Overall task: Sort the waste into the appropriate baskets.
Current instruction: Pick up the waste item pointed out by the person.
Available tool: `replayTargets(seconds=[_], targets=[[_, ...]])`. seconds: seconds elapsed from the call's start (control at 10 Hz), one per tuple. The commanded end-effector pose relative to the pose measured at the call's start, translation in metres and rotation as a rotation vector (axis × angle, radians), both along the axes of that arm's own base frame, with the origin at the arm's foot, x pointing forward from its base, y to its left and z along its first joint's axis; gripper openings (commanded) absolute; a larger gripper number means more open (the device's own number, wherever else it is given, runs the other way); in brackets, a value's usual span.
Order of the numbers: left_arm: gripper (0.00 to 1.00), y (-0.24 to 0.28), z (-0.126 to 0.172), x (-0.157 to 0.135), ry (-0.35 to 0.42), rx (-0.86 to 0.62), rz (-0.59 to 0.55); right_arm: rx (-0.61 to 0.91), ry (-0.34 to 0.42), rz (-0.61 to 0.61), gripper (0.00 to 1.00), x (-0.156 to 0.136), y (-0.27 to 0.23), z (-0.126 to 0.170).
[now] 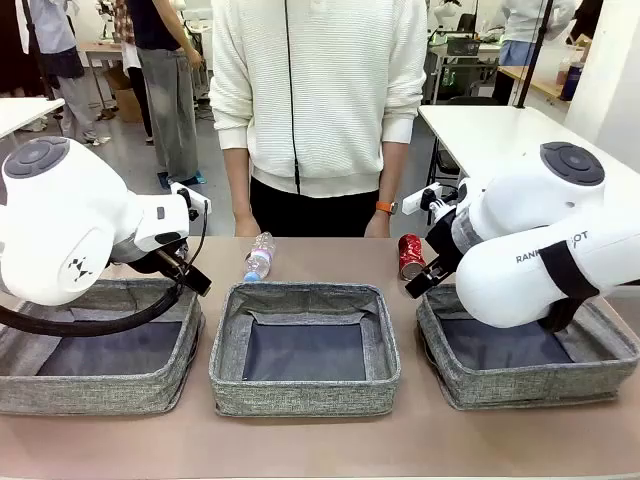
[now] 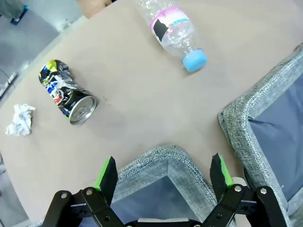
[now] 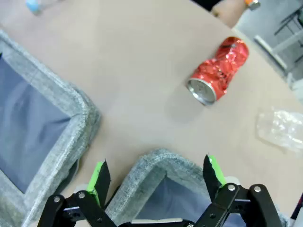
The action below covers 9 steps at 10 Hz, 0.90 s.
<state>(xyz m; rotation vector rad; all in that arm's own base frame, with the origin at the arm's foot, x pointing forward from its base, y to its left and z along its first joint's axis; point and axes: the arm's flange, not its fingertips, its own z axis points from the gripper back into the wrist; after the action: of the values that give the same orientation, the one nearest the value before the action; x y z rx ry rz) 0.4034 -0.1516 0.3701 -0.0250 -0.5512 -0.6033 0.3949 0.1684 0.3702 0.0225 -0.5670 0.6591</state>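
Note:
My left gripper hangs open over a corner of the left basket. On the table beyond it lie a black-silver can, a crumpled white paper wad and a clear bottle with a blue cap. My right gripper is open above a corner of the right basket, with a dented red can and a crushed clear bottle past it. In the front view the bottle lies behind the middle basket and the red can behind the gap between the middle and right baskets.
Three grey baskets stand in a row near the table's front: left, middle, right. A person in a white sweater stands at the far edge with hands hanging down. The middle basket's rim lies close to the left gripper.

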Motion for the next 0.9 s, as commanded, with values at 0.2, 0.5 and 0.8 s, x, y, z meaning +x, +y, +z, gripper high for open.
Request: replayTargets(seconds=[0.2,0.5,0.8], targets=[[1.0,0.0,0.0,0.0,0.0,0.0,0.0,0.0,0.0,0.0,1.0,0.0,0.0,0.0],[1.0,0.0,0.0,0.0,0.0,0.0,0.0,0.0,0.0,0.0,1.0,0.0,0.0,0.0],[1.0,0.0,0.0,0.0,0.0,0.0,0.0,0.0,0.0,0.0,1.0,0.0,0.0,0.0]])
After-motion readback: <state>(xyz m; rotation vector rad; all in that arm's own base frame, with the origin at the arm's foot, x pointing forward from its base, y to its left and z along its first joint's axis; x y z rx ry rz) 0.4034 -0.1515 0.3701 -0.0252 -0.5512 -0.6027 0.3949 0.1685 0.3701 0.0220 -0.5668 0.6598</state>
